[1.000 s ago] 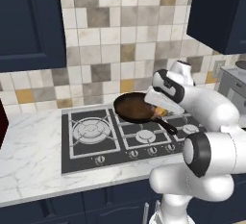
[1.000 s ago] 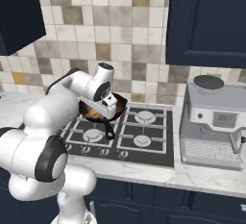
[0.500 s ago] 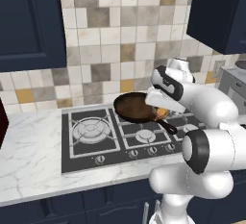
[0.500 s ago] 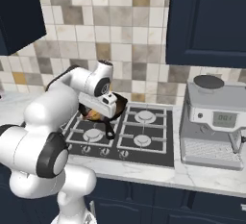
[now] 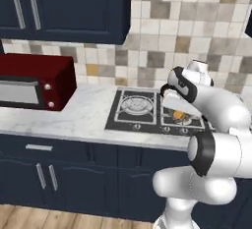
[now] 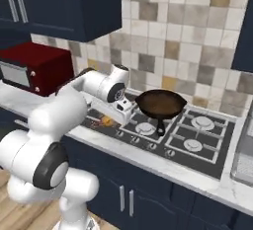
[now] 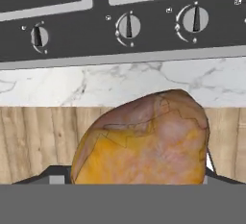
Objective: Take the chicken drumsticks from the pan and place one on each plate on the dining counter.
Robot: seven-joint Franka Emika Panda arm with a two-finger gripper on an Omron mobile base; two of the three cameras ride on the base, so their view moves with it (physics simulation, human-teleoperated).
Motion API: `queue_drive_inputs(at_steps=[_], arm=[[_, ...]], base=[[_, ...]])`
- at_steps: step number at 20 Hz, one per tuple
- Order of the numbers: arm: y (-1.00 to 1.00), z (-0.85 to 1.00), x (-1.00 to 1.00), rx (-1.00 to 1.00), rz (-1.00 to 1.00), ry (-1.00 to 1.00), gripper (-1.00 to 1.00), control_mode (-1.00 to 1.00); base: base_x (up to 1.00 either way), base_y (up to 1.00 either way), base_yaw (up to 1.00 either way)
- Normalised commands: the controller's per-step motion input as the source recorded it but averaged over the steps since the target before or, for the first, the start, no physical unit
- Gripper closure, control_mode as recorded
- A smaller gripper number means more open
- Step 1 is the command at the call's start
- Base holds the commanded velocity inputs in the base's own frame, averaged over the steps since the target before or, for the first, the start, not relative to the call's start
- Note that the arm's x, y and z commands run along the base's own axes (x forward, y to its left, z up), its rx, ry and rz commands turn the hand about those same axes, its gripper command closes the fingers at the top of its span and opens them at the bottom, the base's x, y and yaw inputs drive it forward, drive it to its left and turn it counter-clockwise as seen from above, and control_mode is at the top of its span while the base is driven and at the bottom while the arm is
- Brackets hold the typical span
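Gripper (image 6: 109,120): jaws pinching a drumstick (image 7: 144,139), which sits between them, lifted clear.
Pan (image 6: 160,103): well beside the jaws, on the stove (image 6: 195,140); looks empty.
Progress: one drumstick in transit; plating not yet done.
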Motion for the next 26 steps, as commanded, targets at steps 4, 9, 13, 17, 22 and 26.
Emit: queue_drive_inputs(at_steps=[4,9,13,17,22,26], arm=[[0.0,0.0,0.0,0.0,0.0,0.0,1.0,1.0],[0.0,0.0,0.0,0.0,0.0,0.0,1.0,1.0],[0.0,0.0,0.0,0.0,0.0,0.0,1.0,1.0],[0.0,0.0,0.0,0.0,0.0,0.0,1.0,1.0],[0.0,0.0,0.0,0.0,0.0,0.0,1.0,1.0],[0.0,0.0,0.0,0.0,0.0,0.0,1.0,1.0]], base=[[-0.08,0.0,1.0],[-0.06,0.0,1.0],[-0.03,0.0,1.0],[-0.03,0.0,1.0],[-0.02,0.0,1.0],[0.0,0.0,1.0]])
